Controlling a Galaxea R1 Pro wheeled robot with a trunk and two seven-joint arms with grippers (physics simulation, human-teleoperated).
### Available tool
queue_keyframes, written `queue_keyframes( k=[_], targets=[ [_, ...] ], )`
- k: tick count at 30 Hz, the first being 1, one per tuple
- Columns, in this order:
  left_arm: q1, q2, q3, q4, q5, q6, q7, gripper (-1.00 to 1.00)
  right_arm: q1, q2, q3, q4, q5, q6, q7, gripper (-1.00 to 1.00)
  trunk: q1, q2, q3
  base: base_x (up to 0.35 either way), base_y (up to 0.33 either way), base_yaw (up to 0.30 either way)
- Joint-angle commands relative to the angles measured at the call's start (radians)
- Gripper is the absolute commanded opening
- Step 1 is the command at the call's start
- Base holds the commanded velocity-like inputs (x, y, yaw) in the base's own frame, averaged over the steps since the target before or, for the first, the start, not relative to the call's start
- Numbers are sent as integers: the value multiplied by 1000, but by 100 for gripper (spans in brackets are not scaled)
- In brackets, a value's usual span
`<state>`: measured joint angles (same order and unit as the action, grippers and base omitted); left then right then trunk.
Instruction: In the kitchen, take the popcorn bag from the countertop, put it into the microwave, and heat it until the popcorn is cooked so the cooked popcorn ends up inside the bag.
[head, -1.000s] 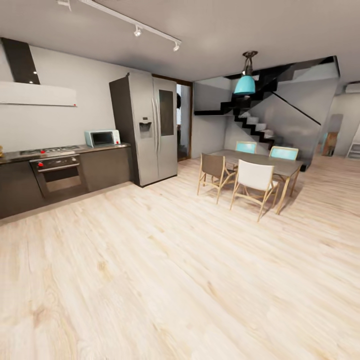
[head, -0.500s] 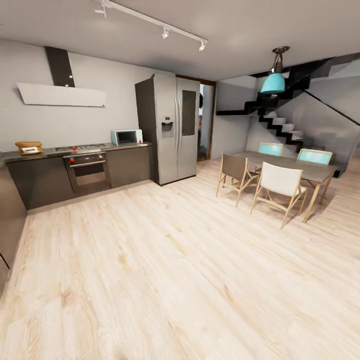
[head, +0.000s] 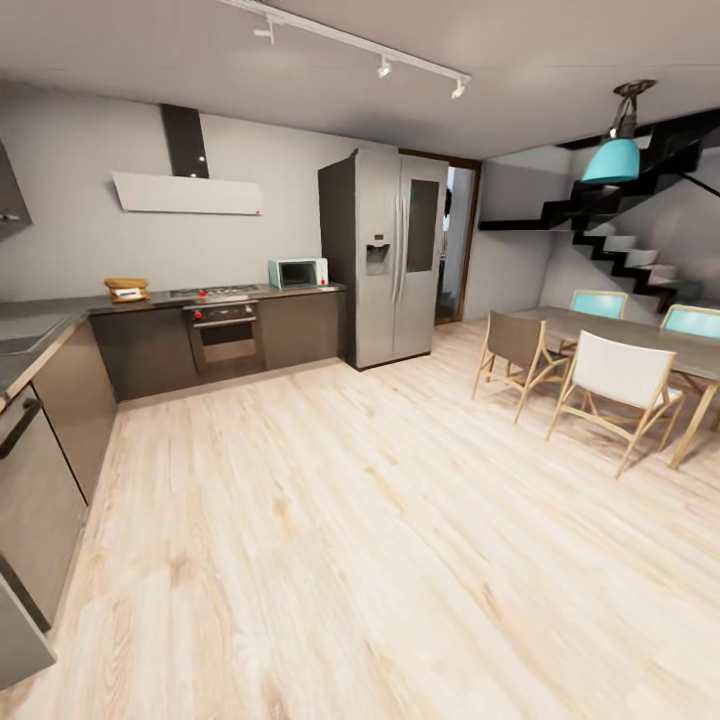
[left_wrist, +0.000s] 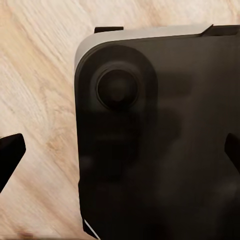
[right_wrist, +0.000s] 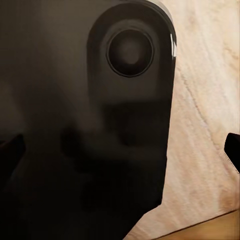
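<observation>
Across a wide stretch of pale wooden floor (head: 380, 520), I am facing the kitchen from far off. At the left of the frame, the popcorn bag (head: 126, 289) is sitting on the grey surface (head: 60, 310), left of the gas hob (head: 218, 292). Further right along that surface, the mint-blue microwave (head: 297, 272) is standing just beside the tall steel fridge (head: 392, 258). My wrist cameras are looking down at my own dark base over floorboards, and I can tell that both pincers are open. I judge I am driving over; I should be aiming for the bag first, stopping squarely within arm's reach.
</observation>
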<state>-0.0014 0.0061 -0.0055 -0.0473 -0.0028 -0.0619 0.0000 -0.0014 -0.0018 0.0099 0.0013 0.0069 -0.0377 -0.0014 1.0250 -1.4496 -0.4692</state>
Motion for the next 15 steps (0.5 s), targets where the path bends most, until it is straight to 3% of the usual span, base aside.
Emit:
queue_keyframes(
  k=[1, 8, 15],
  targets=[
    [0, 0, -1, 0, 0, -2, 0, 100, 0, 0, 1, 0, 1, -3, 0, 100, 0, 0, -1, 0, 0, 274],
    [0, 0, -1, 0, 0, -3, 0, 100, 0, 0, 2, 0, 0, -2, 0, 100, 0, 0, -1, 0, 0, 242],
    [0, 0, -1, 0, 0, -2, 0, 100, 0, -1, 4, 0, 0, -1, 0, 100, 0, 0, -1, 0, 0, 19]
  ],
)
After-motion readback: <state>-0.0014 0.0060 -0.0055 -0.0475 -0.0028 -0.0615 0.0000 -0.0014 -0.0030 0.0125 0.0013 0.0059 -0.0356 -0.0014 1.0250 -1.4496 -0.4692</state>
